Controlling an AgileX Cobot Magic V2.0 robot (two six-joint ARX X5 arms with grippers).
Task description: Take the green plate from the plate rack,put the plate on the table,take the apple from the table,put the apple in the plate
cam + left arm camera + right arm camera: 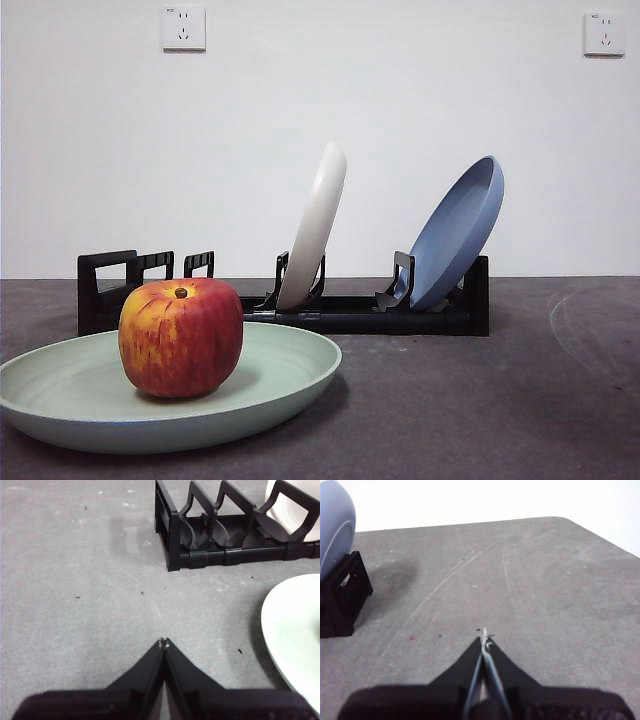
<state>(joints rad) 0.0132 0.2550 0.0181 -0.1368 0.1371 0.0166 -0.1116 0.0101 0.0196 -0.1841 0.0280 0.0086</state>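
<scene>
a cream-white plate (pixel 316 228) stands on edge near the middle, leaning to the right. to its right a blue plate (pixel 458 234) also stands on edge, tilted further right, its hollow side facing left. behind them rises a plain white wall (pixel 320 130) with two white power sockets, one (pixel 183 27) high left, the other (pixel 604 33) high right.

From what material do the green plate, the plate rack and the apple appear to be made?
The green plate looks like matte plastic or a similar composite: pale mint, even colour, no glossy glare. The plate rack appears to be black moulded plastic, with thin upright holders and a slight sheen. The apple has red skin with yellow streaks and a soft shine; whether it is real or an imitation cannot be told.
</scene>
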